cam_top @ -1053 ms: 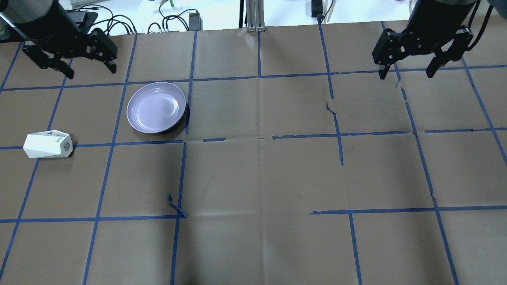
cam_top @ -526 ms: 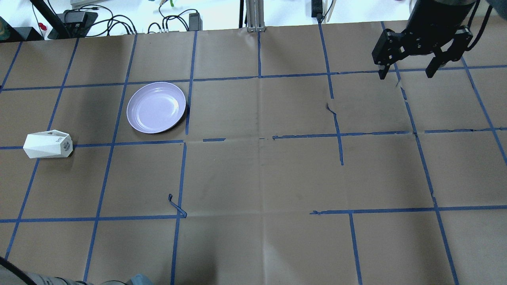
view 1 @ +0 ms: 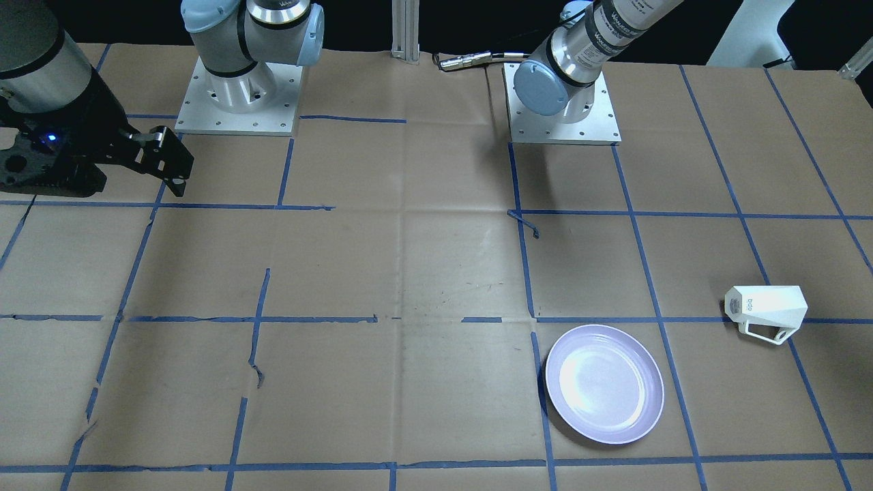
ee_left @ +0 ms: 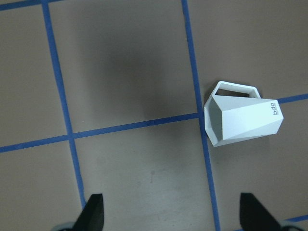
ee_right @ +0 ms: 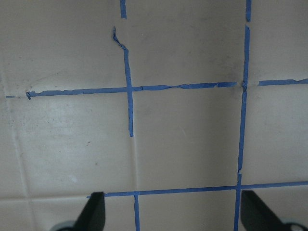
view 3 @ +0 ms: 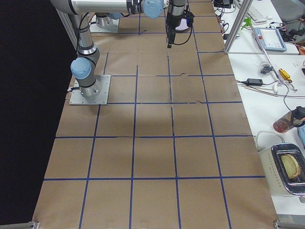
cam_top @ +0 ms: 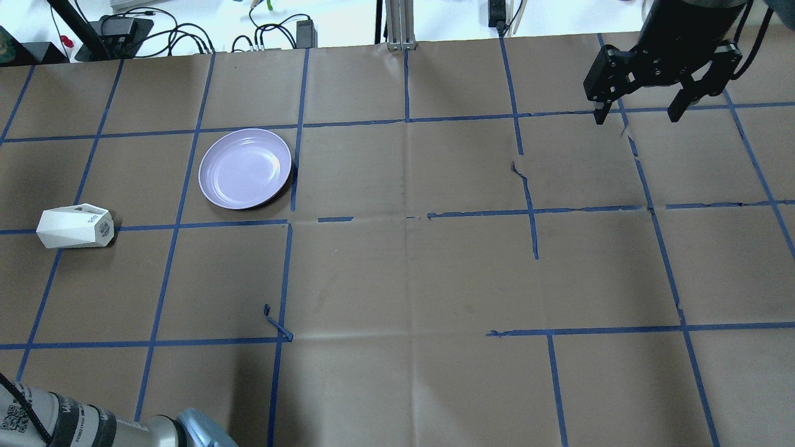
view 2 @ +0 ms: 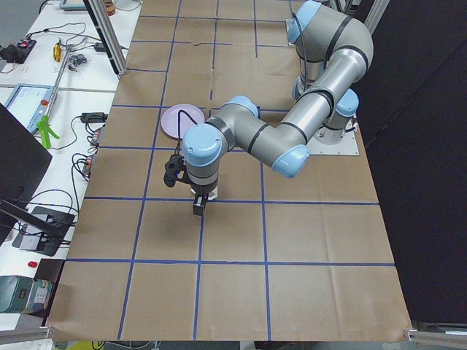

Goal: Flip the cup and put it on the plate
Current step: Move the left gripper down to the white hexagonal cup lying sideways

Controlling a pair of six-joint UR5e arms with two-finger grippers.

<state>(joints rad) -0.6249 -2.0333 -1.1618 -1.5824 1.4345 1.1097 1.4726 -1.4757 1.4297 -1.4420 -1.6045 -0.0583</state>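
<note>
On the brown-papered table (cam_top: 397,279) the cup (cam_top: 74,227) lies on its side near the left edge, apart from the plate (cam_top: 245,168). The left claw (ee_left: 173,214) hangs open above it but off-centre. It should probably line up over the cup's body and pinch across the flat sides. The right claw (cam_top: 635,117) is open, well apart.

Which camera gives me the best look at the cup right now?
The left wrist view: the cup lies on its side, close up, handle and lettering clear. Overhead and front-facing views show it small, also on its side. The left side view shows just a sliver of it; neither the right side view nor the right wrist view shows it.
</note>
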